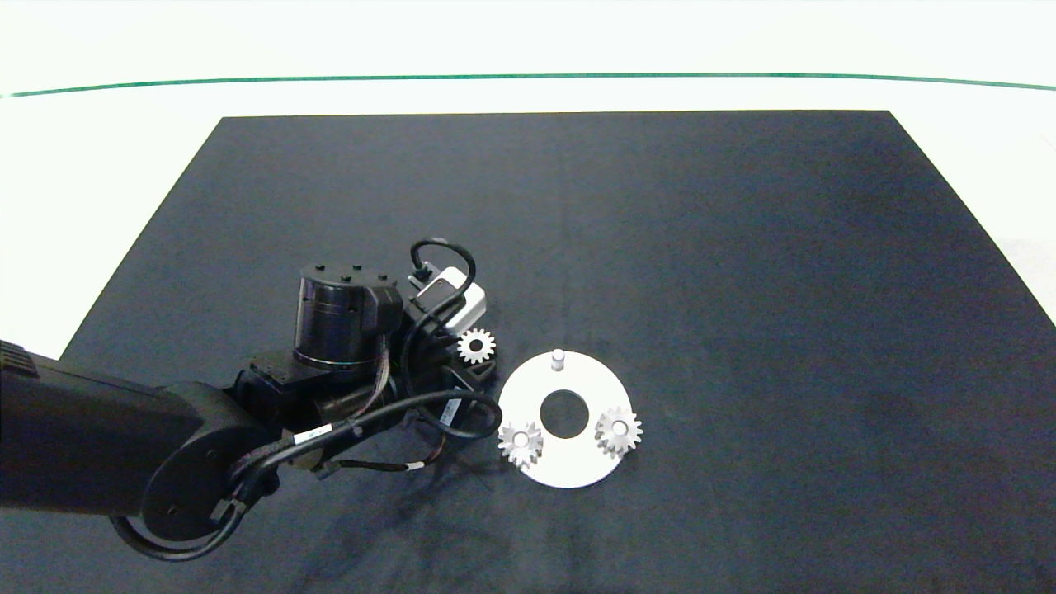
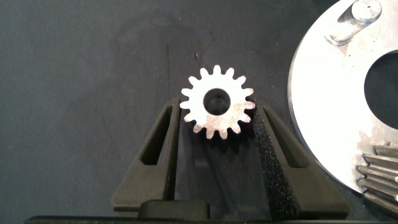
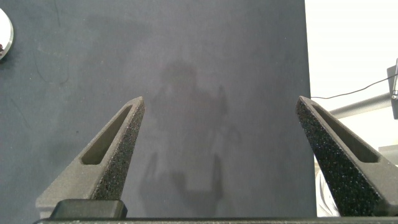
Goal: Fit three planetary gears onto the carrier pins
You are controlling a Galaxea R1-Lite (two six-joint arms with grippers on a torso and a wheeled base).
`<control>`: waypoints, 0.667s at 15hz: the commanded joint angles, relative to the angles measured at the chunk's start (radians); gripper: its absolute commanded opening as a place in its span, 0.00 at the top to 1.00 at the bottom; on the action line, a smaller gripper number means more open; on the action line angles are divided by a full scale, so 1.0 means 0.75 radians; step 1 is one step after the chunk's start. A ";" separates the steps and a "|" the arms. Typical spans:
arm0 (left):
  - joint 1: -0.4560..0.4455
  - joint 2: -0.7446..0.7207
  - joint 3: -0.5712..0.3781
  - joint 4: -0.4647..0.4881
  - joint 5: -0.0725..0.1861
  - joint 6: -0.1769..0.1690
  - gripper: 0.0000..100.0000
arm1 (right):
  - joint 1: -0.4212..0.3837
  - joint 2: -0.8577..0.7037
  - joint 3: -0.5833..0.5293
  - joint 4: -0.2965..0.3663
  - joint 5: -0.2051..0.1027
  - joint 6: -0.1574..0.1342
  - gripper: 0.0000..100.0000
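Left wrist view shows my left claw (image 2: 216, 127) clamped on the third small silver-white toothed gear (image 2: 217, 102), held flat at the fingertips just beside the flat white round disc (image 2: 323, 93). Two gears (image 1: 520, 442) (image 1: 618, 430) already sit on pins; only the short white peg (image 1: 558, 357) at the disc's upper edge is bare. I judge I should centre the bore over it and lower squarely. My left arm reaches in from lower left. My right claw (image 3: 227, 155), spread wide and empty, hangs above the dark surface (image 3: 186, 62).

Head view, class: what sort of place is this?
Probably a robot test bench for assembly practice: a black mat on a white table, a carrier disc with gears, and the left hand gripping a gear.
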 commanded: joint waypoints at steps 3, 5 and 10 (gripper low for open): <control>0.003 0.001 0.009 -0.002 0.000 0.005 0.99 | 0.001 -0.001 -0.005 0.000 -0.004 -0.002 0.00; 0.003 -0.023 0.009 -0.002 -0.002 0.003 0.99 | -0.001 -0.001 -0.007 0.000 -0.004 -0.002 0.00; -0.002 -0.052 -0.010 0.000 -0.002 0.009 0.99 | 0.001 0.001 -0.010 0.000 -0.004 -0.004 0.00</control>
